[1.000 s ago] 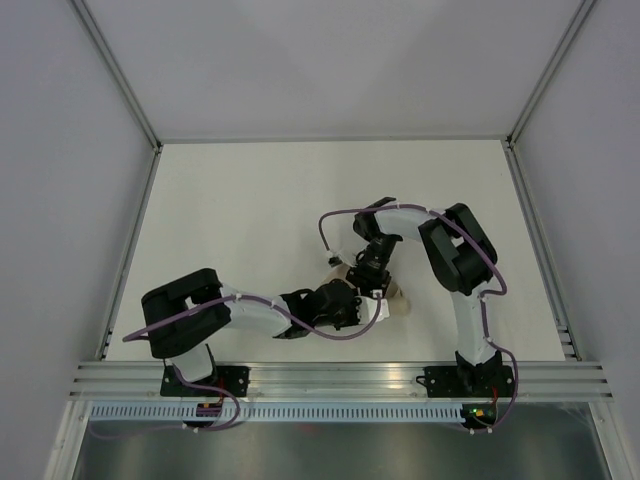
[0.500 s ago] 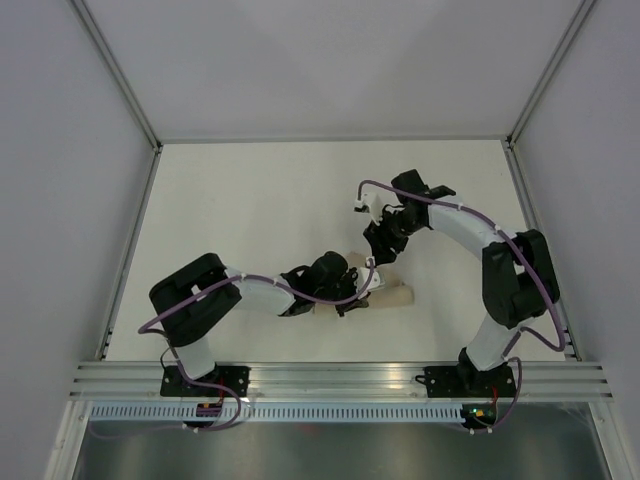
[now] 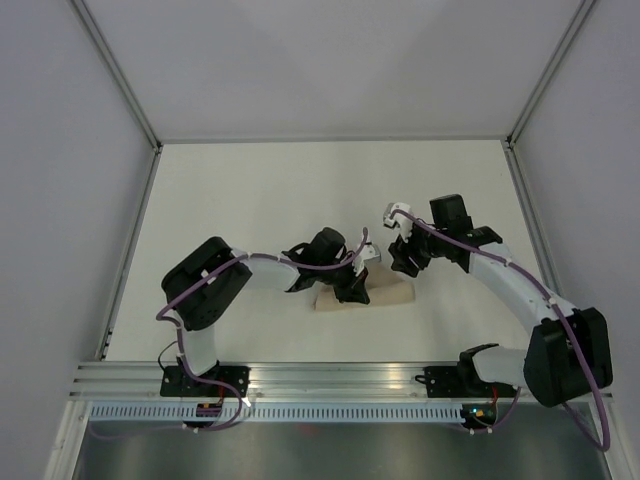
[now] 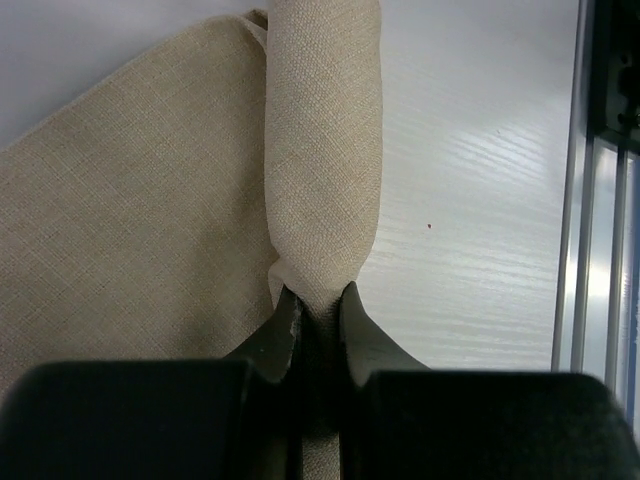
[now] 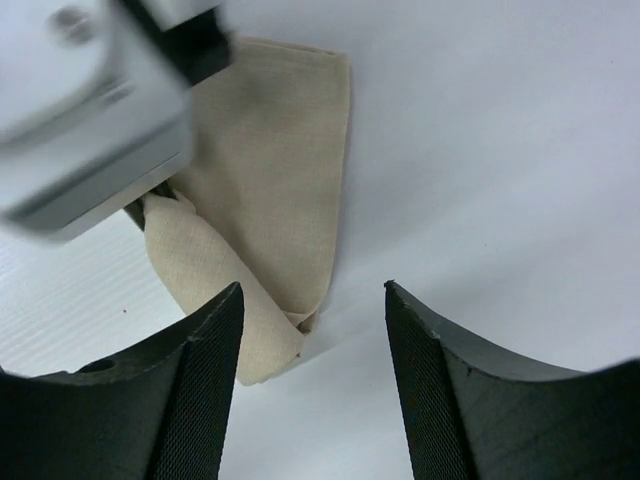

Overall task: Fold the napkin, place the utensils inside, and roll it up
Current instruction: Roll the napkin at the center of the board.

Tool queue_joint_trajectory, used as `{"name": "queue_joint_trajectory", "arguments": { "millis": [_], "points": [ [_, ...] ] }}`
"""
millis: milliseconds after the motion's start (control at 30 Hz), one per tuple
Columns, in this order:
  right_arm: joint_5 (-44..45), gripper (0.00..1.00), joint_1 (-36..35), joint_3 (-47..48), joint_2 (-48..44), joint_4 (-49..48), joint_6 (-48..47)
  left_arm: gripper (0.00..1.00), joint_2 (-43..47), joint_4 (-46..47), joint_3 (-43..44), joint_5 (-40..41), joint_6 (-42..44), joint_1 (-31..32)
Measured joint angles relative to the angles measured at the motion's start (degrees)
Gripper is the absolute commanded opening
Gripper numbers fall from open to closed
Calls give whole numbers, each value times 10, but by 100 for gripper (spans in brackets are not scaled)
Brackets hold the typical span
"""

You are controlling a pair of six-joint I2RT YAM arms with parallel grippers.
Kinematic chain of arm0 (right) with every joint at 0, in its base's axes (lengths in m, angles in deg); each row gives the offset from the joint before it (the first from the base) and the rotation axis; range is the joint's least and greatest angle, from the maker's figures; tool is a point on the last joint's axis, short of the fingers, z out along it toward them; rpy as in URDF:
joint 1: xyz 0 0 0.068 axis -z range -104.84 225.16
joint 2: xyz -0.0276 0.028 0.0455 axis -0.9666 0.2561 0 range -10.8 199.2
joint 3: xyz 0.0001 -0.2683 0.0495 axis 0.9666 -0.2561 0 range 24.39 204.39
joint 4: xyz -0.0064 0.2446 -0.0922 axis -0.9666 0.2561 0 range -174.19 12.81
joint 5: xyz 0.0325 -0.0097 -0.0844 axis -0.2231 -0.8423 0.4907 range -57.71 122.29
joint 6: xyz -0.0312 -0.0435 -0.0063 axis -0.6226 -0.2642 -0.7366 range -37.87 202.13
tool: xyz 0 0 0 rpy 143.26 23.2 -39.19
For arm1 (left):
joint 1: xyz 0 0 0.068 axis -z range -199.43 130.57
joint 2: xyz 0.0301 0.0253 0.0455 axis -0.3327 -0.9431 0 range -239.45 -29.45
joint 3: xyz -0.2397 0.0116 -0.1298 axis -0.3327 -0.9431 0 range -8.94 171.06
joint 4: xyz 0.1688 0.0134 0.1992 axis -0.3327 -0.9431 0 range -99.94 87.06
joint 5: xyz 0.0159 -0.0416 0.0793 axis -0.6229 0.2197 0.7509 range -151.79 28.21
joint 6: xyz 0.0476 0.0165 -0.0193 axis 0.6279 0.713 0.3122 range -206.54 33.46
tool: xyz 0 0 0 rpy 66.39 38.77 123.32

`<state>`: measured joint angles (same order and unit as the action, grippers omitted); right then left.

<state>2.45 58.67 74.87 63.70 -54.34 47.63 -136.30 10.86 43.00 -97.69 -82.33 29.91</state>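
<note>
Pinching a rolled fold of the napkin (image 4: 325,130), the left end effector (image 4: 318,300) is clenched on the cloth. Its two dark fingers (image 4: 285,325) are drawn close together, and the tan fabric is squeezed between them. In the left wrist view the roll runs straight away from the fingertips. A flatter layer of the same cloth is spread along its left side, touching it. To the right of the roll the white counter (image 4: 470,200) is seen, and a metal rail (image 4: 600,200) is shown along the right edge of that view.

The right end effector (image 5: 312,290) is released. Its textured black fingers (image 5: 200,400) are spread wide and nothing is held between them. In the right wrist view the folded napkin lies on the counter beyond them. One layer is laid flat and a narrower rolled part is angled across its lower left. The cloth's upper left corner is covered by a blurred grey-white block (image 5: 90,110).

In the top view the napkin is shown as a short tan bundle on the counter between the two arms, toward the near side. The left end effector is set on its left half. The right end effector is held near the bundle's right end, on the far side.
</note>
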Motion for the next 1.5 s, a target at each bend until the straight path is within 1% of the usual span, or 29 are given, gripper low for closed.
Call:
{"name": "queue_joint_trajectory", "arguments": {
  "millis": [200,267,400,500,567,833,967,1033,1067,1100,1133,1167,1200,1267,1300,1367,1500],
  "points": [
    [-8,66,-10,-92,-96,-19,-63,2,-28,-16,26,-58,-26,-24],
    [3,67,-35,-127,-117,-35,-76,2,-36,-19,33,-72,-36,-29],
    [40,68,-114,-185,-141,-70,-88,2,-49,-22,43,-95,-53,-35],
    [71,69,-167,-210,-144,-101,-93,2,-55,-26,49,-104,-62,-36],
    [94,69,-190,-217,-141,-117,-97,2,-59,-27,52,-109,-66,-36],
    [146,67,-243,-225,-93,-173,-110,2,-63,-35,59,-113,-75,-36],
    [162,59,-257,-235,-75,-191,-113,3,-66,-41,64,-114,-75,-36],
    [169,53,-260,-238,-65,-199,-114,7,-67,-43,65,-115,-76,-36],
    [171,49,-261,-238,-61,-202,-114,12,-67,-44,66,-116,-76,-36],
    [175,37,-262,-239,-56,-207,-115,15,-67,-44,66,-116,-76,-36],
    [179,32,-262,-239,-52,-212,-117,19,-67,-43,66,-116,-76,-36],
    [182,28,-262,-239,-49,-218,-116,27,-67,-44,66,-116,-76,-36],
    [182,23,-262,-239,-48,-221,-117,31,-67,-45,66,-115,-75,-36],
    [184,19,-262,-240,-47,-223,-119,35,-67,-46,66,-110,-76,-37],
    [184,15,-262,-240,-47,-223,-119,39,-66,-47,66,-109,-76,-37],
    [184,12,-262,-241,-47,-225,-119,43,-62,-52,65,-106,-76,-37],
    [183,10,-262,-241,-46,-227,-119,48,-46,-63,55,-87,-76,-41]
  ]
}}
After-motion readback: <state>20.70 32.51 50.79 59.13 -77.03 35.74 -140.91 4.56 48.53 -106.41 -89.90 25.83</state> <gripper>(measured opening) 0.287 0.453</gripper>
